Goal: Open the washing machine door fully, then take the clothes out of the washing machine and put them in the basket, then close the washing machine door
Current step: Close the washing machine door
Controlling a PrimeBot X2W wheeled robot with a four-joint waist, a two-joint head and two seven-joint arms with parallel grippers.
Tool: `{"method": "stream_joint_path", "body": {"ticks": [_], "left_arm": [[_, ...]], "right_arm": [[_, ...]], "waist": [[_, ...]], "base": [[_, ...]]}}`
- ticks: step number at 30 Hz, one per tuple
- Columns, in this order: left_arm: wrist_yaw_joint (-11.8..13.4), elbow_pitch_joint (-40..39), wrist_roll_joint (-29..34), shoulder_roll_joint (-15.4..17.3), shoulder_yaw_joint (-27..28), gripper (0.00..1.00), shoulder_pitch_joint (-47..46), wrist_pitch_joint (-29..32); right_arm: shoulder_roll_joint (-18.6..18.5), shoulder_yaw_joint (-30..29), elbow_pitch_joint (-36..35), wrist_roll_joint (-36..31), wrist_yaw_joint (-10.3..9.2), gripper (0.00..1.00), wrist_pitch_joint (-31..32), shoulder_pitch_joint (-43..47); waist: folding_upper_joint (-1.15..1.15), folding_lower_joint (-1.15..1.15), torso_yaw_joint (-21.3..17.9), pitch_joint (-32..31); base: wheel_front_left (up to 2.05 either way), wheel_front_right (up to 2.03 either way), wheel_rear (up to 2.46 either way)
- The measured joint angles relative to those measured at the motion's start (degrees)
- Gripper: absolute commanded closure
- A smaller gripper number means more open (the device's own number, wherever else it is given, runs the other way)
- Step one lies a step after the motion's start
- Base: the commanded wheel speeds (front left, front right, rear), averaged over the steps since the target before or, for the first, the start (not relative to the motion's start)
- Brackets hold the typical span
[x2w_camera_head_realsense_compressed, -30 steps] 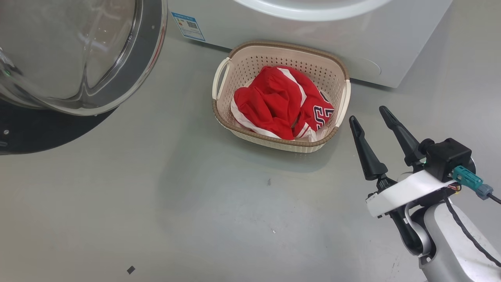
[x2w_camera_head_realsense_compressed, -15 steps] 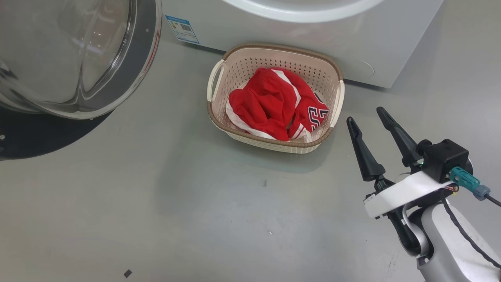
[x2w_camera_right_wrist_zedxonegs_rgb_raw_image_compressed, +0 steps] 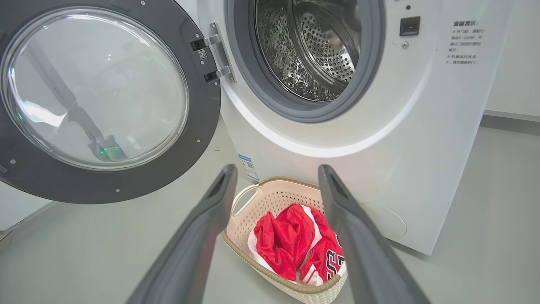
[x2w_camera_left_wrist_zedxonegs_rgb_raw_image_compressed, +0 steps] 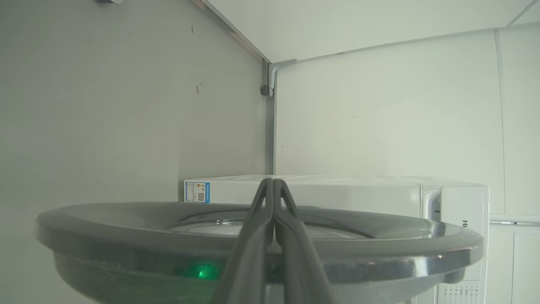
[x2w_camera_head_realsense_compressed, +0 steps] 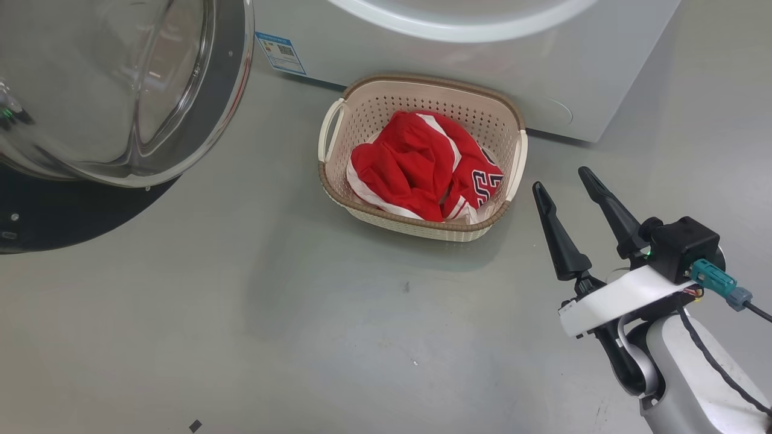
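The washing machine door hangs open at the upper left, glass bulging toward me. In the right wrist view the door stands wide and the washing machine shows a bare steel drum. The clothes, red with white trim, lie bunched in the basket on the floor before the machine. My right gripper hovers open just right of the basket, holding nothing. My left gripper is shut, its fingers lying across the door's grey rim. Whether they touch it is unclear.
Grey floor spreads in front of the basket, with a small dark scrap near the bottom edge. A blue sticker marks the machine's lower front. A wall corner stands behind the washer.
The whole head picture has slid slightly down and left, so the camera moved. The door's edge seems a touch nearer the sticker. My right gripper stays open in the same spot.
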Motion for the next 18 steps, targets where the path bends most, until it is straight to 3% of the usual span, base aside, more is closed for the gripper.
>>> {"method": "stream_joint_path", "body": {"ticks": [18], "left_arm": [[-1.01,0.58,0.01,-1.69,-3.35,1.0,0.25,7.15]], "right_arm": [[0.36,-0.19,1.26,0.14,0.0,0.0,-1.12,-0.49]], "waist": [[0.0,0.0,0.49,-1.32]], "base": [[0.0,0.0,0.0]]}}
